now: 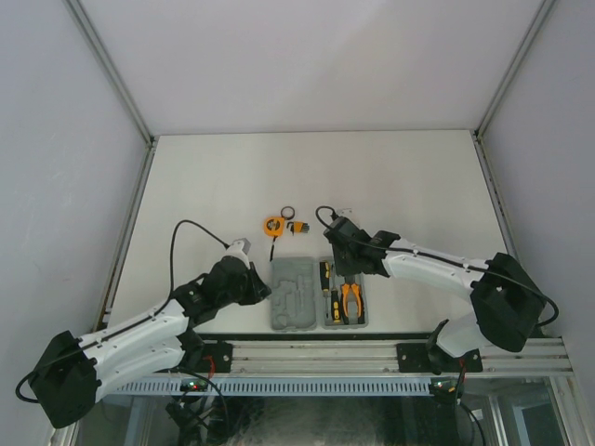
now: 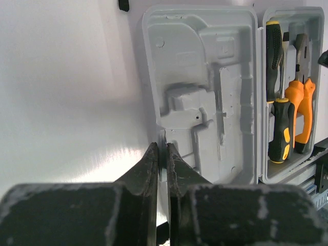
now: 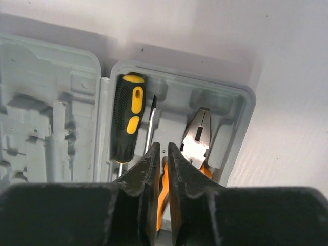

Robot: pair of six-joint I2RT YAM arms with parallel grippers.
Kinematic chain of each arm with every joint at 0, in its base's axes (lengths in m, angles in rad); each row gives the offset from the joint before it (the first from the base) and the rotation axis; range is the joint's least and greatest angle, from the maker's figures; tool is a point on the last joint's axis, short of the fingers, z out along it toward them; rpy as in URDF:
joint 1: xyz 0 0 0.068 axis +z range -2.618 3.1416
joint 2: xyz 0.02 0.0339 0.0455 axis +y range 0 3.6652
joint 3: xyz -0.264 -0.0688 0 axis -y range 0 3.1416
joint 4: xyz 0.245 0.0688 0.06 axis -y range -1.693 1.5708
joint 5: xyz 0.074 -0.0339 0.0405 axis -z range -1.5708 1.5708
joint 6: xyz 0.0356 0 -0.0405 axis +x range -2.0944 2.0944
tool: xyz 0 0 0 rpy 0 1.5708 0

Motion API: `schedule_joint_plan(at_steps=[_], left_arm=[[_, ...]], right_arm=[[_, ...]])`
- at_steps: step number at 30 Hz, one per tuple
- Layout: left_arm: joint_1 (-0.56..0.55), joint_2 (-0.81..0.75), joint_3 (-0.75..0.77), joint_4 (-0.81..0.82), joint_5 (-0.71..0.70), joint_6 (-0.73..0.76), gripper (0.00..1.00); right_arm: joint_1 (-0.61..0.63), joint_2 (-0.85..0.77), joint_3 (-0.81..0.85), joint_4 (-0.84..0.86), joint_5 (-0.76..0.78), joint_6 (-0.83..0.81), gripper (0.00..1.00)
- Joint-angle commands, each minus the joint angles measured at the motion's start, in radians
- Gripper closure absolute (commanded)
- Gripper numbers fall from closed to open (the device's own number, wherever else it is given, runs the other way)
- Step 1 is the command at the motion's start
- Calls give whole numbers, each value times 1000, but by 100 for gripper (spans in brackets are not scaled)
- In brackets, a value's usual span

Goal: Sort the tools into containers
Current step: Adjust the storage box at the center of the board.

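The grey case lies open near the table's front edge, its left half bare. The right half holds two black-and-yellow screwdrivers and the orange-handled pliers. My left gripper is shut beside the rim of the case's left half, at its near corner. My right gripper hangs shut over the right half, between a screwdriver and the pliers. An orange handle shows through the slit between its fingers. It stands at the case's far end.
Beyond the case lie the round orange tape measure, the black ring and the small hex key set. A metal rail runs along the near edge. White walls enclose the table on three sides.
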Motion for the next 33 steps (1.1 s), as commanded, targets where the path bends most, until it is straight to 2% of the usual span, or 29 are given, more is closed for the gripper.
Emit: schedule_joint_plan(at_steps=[1, 7, 12, 17, 18, 22, 26, 29, 33], left_arm=[[9, -3, 80, -7, -27, 35, 93], [80, 56, 138, -29, 4, 105, 97], [184, 160, 233, -66, 57, 208, 100], [228, 257, 314, -98, 73, 279, 98], [230, 272, 323, -97, 77, 280, 96], [232, 298, 345, -115, 65, 276, 73], [231, 223, 363, -182, 10, 274, 53], [230, 147, 383, -255, -46, 283, 47], [210, 55, 384, -289, -69, 276, 45]], right_arm=[[0, 20, 39, 8, 2, -12, 91], [2, 8, 29, -12, 20, -5, 91], [-9, -19, 2, -26, 28, -8, 90], [-54, -67, -32, 3, 6, -38, 88], [-62, -77, -35, 11, -1, -47, 88], [-84, -106, -37, 24, -17, -58, 85], [-90, -133, -46, 54, -37, -47, 84], [-91, -162, -62, 88, -49, -26, 83], [-95, -180, -74, 129, -55, 7, 83]])
